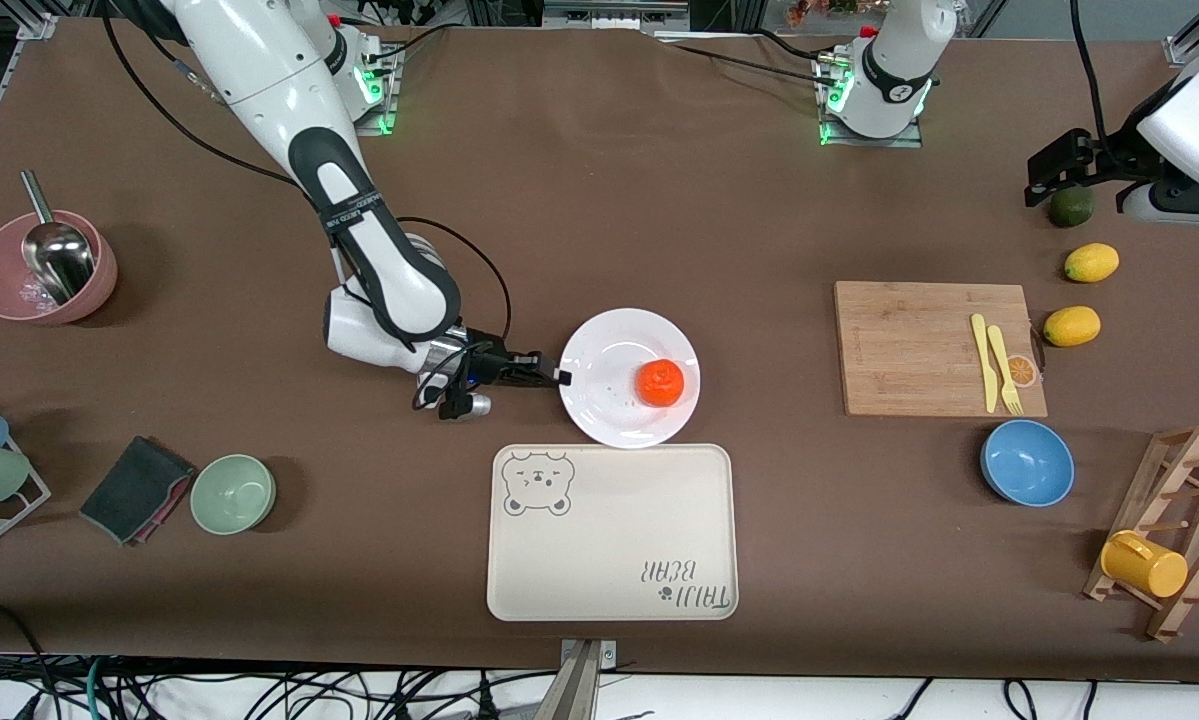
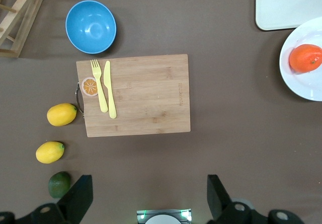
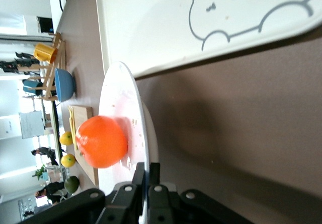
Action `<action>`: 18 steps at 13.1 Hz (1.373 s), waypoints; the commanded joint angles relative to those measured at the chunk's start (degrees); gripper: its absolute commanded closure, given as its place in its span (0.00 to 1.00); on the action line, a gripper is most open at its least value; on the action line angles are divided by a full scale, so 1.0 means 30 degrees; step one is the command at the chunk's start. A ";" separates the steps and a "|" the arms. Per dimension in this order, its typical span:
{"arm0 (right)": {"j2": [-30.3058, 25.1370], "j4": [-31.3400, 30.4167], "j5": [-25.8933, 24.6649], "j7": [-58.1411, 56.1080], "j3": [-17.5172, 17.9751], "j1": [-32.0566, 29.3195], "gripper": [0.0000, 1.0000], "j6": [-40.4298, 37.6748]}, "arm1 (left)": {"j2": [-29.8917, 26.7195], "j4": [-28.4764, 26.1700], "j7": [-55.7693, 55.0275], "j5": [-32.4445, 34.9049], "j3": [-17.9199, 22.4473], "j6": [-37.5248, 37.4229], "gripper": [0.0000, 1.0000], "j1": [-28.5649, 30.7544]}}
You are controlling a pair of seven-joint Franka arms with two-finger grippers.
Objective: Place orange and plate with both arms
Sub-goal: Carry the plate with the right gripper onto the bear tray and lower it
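The white plate [image 1: 609,350] is held up over mid-table, and its rim nearest the front camera meets the bear-print tray in the front view. The orange [image 1: 660,382] sits on it, toward the left arm's end. My right gripper [image 1: 562,377] is shut on the plate's rim at the right arm's end; in the right wrist view its fingers [image 3: 147,171] pinch the rim of the plate [image 3: 118,93] just beside the orange [image 3: 100,141]. My left gripper [image 1: 1044,175] waits open, high over the table's left-arm end. Its view looks down past the open gripper [image 2: 149,196] and catches the orange [image 2: 305,58] on the plate [image 2: 302,85].
The cream tray [image 1: 609,560] lies just nearer the camera than the plate. A cutting board [image 1: 909,350] with yellow fork and knife, a blue bowl [image 1: 1027,462], two lemons [image 1: 1091,262] and an avocado [image 1: 1071,207] lie toward the left arm's end. A green bowl [image 1: 233,493] and pink bowl [image 1: 44,268] are toward the right arm's.
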 commanded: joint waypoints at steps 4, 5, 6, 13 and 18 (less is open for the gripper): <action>0.0363 0.2097 0.0779 0.1803 0.0111 -0.0920 1.00 0.0026 | -0.0069 -0.0042 -0.0083 0.0141 0.0022 0.0004 0.00 0.0008; 0.0539 0.2362 0.0633 0.1922 0.0082 -0.1096 1.00 0.0026 | -0.0040 -0.0042 -0.0083 0.0141 0.0022 0.0032 0.00 0.0038; 0.0628 0.2655 0.0603 0.1894 -0.0093 -0.1155 1.00 0.0026 | -0.0010 -0.0013 -0.0083 0.0141 0.0022 0.0062 0.00 0.0067; 0.4080 0.6927 0.0690 0.1952 -0.1821 -0.1156 1.00 0.0231 | -0.0010 -0.0013 0.0152 -0.0325 0.0227 -0.0143 0.00 0.1708; 0.6017 0.8893 0.0837 0.1982 -0.1735 -0.1038 1.00 0.1285 | 0.0107 -0.0013 0.0122 -0.0327 0.0256 -0.0143 0.00 0.1708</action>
